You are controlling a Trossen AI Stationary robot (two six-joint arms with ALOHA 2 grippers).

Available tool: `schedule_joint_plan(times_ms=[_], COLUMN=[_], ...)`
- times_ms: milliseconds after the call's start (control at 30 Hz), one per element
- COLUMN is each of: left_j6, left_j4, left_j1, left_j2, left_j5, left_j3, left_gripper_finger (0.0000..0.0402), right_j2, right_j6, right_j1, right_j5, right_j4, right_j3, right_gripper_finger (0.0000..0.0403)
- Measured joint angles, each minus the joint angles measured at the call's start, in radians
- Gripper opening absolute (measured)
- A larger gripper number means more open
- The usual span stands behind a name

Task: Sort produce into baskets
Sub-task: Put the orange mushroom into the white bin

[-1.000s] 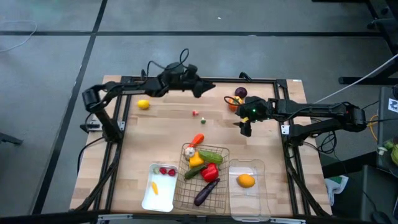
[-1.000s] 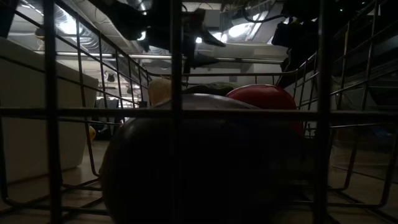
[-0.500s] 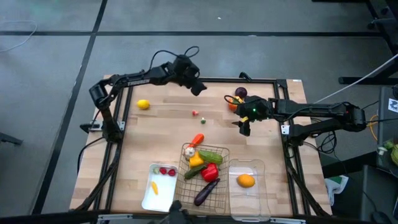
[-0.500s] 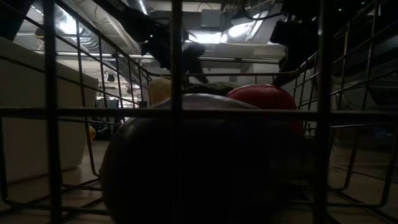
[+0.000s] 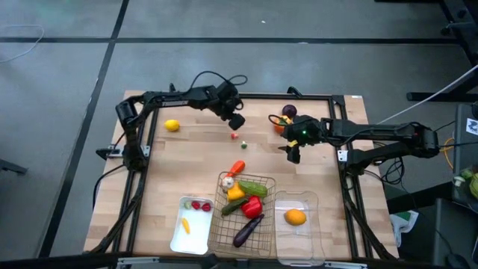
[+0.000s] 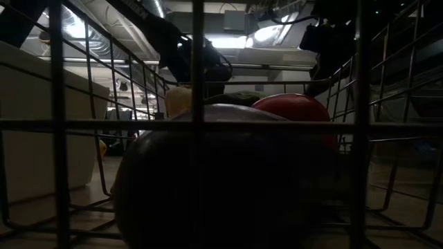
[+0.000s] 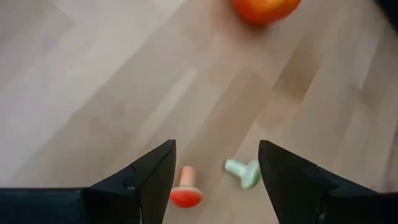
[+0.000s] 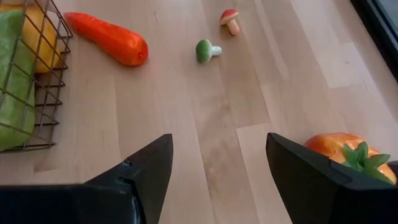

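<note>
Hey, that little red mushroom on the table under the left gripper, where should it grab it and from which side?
Probably from straight above. The red mushroom lies on its side on the bare wooden table, apart from the green mushroom. The open left gripper hovers nearly over it. Closing across the wider red cap looks safer than the thin pale stem, which could slip.

From the low view I see mostly dark wire-mesh basket (image 6: 197, 124) bars; its contents are shadowy lumps. My left wrist view crops an orange fruit (image 7: 266, 9); two tiny mushrooms (image 5: 234, 136) stay indistinct in the high view.
</note>
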Motion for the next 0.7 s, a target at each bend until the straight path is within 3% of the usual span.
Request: schedule_joint_plan(times_ms=[333,700], left_j6=[-0.005,0.029], left_j4=[-0.025,-0.134], left_j1=[-0.051,-0.084], left_j2=[0.095,0.112], left_j5=[-0.034,-0.063], left_j3=[0.000,-0.001], left_gripper_finger=[0.0225,0.0225], right_j2=[0.019,0.019], right_j6=[0.000,0.000], right_j1=[0.000,0.000], right_j5=[0.000,-0.008], right_j4=[-0.004,-0.009], right_j3=[0.000,0.000], right_gripper_finger=[0.0257,0.0257])
